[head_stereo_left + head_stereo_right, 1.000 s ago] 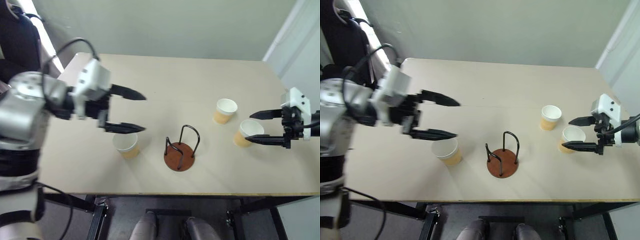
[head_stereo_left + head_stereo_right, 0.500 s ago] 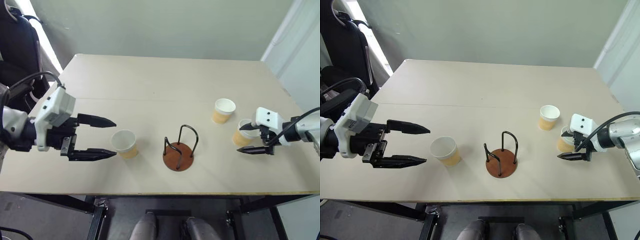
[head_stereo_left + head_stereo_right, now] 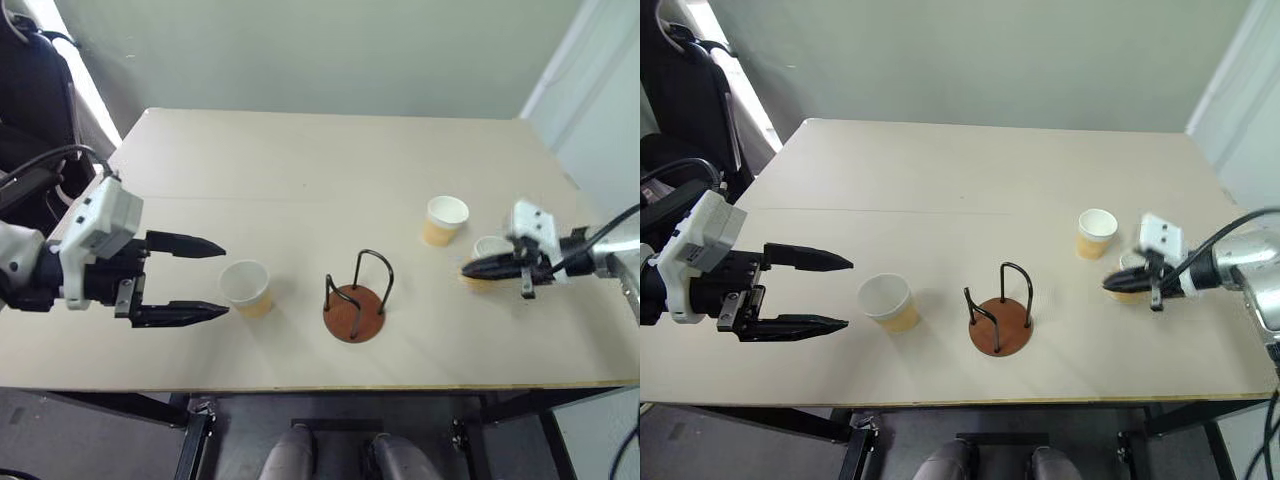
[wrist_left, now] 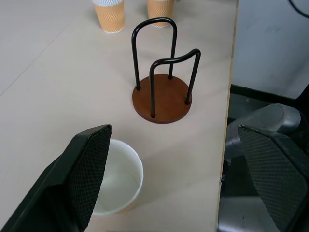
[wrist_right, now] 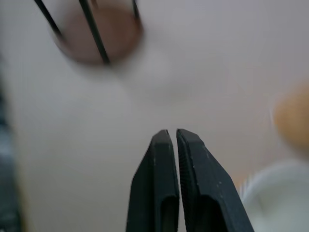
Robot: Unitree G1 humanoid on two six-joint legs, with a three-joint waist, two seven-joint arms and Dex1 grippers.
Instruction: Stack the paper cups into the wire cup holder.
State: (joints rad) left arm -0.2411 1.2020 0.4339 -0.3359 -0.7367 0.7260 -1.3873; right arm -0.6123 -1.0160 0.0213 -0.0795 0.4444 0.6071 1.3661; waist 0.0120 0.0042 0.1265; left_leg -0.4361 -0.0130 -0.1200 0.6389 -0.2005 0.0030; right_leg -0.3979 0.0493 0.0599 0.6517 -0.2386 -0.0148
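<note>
Now the right gripper (image 3: 1110, 286) has clenched empty, its cup (image 3: 1130, 281) just beside the jaws rather than between them as before. Meanwhile the left gripper (image 3: 216, 280) stays spread, a cup (image 3: 246, 286) just ahead; the holder (image 3: 354, 311) stands between.

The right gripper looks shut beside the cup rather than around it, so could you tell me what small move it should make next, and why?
Probably reopen the right gripper: its fingers are pressed together with nothing between them, and the nearest paper cup sits off to one side, ungripped.
</note>
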